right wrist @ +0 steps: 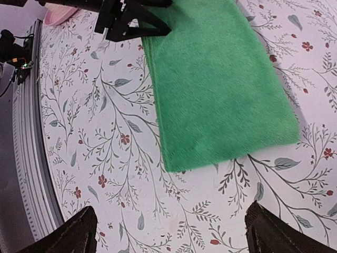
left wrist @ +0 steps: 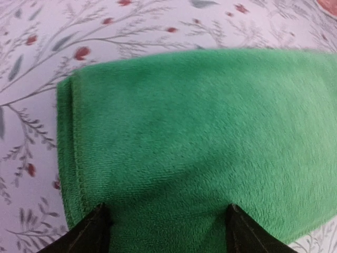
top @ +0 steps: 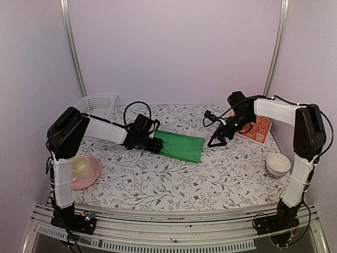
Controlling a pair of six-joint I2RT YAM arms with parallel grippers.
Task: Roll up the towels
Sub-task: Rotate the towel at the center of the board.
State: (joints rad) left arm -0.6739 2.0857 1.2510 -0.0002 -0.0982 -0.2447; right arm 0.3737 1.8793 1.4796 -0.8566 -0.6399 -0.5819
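The green towel [top: 181, 146] lies flat, folded into a strip, in the middle of the table. My left gripper [top: 156, 145] is open at its left end; in the left wrist view the towel [left wrist: 200, 132] fills the frame and both fingertips [left wrist: 95, 232] rest spread apart on it. My right gripper [top: 217, 139] is open and empty just past the towel's right end; in the right wrist view the towel [right wrist: 218, 79] lies ahead of the gripper [right wrist: 174, 232]. The orange-red patterned towel [top: 256, 128] lies flat at the back right, behind the right arm.
A white basket [top: 97, 103] stands at the back left. A pale cup on a pink saucer [top: 83, 168] sits at the front left. A white bowl [top: 277, 164] sits at the front right. The table has a floral cloth.
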